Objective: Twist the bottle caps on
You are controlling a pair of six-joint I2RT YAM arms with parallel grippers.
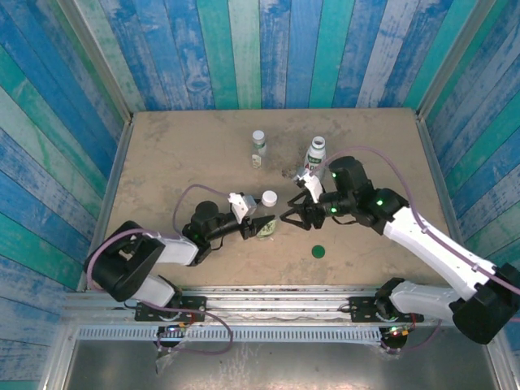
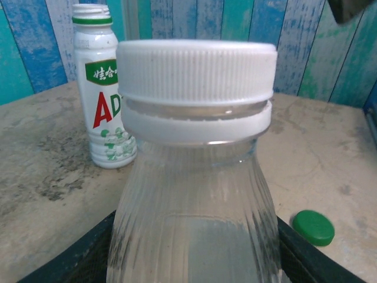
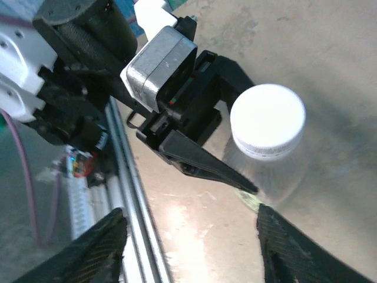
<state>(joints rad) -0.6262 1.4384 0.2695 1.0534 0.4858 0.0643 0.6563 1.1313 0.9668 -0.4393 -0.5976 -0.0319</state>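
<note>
Alignment is what I'd watch on this step, which I judge to be another turn of the white cap (image 2: 197, 65) on the slim clear bottle (image 2: 194, 224). The left hand (image 1: 258, 227) is clamped on the bottle's body and holds it roughly upright over the middle of the bench (image 2: 47, 194), toward the near edge. The right hand (image 3: 188, 253) has its fingers spread apart and holds nothing. In its wrist view it looks down on the cap from above and slightly to one side.

In the left wrist view a thin band of clear neck shows between the cap and its white ring, so I reckon the cap isn't fully down. I'd centre the right hand over the cap first and lower it until the pads meet the ribbed wall, not the top. Then I'd close gently and twist about the bottle's own axis. An off-centre grab could tip the bottle in the left hand's grip or cross the thread.

The green cap (image 2: 314, 227) lies flat nearer the near edge, to the right of the held bottle. The white-wrapped bottle (image 2: 106, 118) stands farther back with its neck bare, so both are waiting.
</note>
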